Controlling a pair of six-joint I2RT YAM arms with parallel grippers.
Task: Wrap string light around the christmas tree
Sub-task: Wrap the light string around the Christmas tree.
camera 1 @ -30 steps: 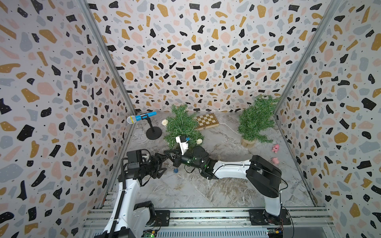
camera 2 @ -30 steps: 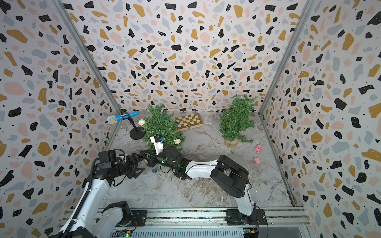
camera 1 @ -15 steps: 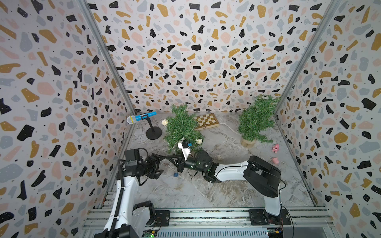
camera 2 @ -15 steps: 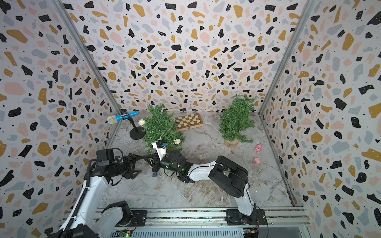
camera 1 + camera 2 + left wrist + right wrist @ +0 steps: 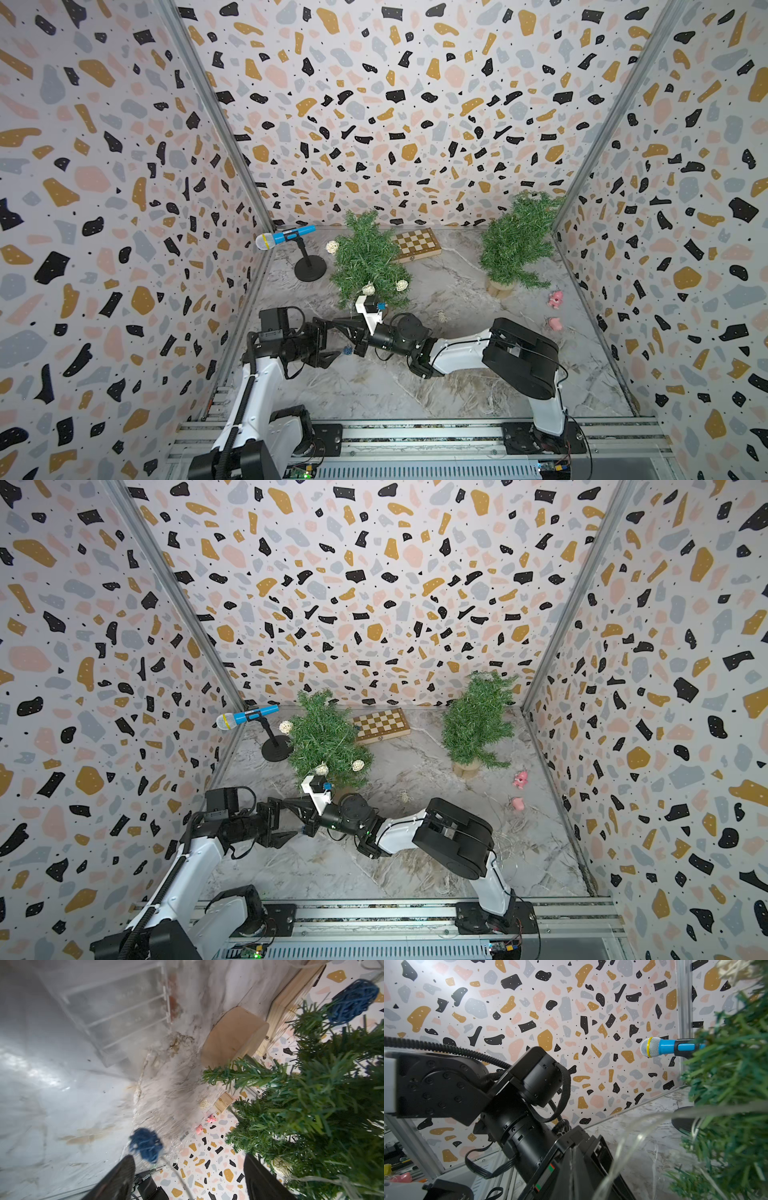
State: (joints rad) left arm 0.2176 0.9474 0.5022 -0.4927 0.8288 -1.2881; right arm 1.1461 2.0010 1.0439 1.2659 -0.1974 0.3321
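Note:
The christmas tree (image 5: 368, 262) stands at the back left on a round wooden base (image 5: 232, 1036), with white woven balls of the string light (image 5: 401, 285) on its front branches. My right gripper (image 5: 333, 323) reaches left in front of the tree, jaws shut on the clear wire of the string light (image 5: 629, 1147). A blue ball (image 5: 346, 351) of the string hangs just below it. My left gripper (image 5: 328, 343) faces it, open, fingertips below the right gripper's tip. In the left wrist view the blue ball (image 5: 146, 1148) sits beside one finger (image 5: 122, 1172). Another blue ball (image 5: 351, 1001) hangs in the branches.
A second green tree (image 5: 515, 245) stands at the back right. A chessboard (image 5: 417, 244) lies against the back wall, and a blue microphone on a black stand (image 5: 286, 239) is left of the tree. Two pink toys (image 5: 555, 299) lie near the right wall and a loose white ball (image 5: 441, 316) mid-floor.
My right gripper has dropped a little and shifted toward the front with the wire. The left gripper drew back, then came in again, opening slightly wider.

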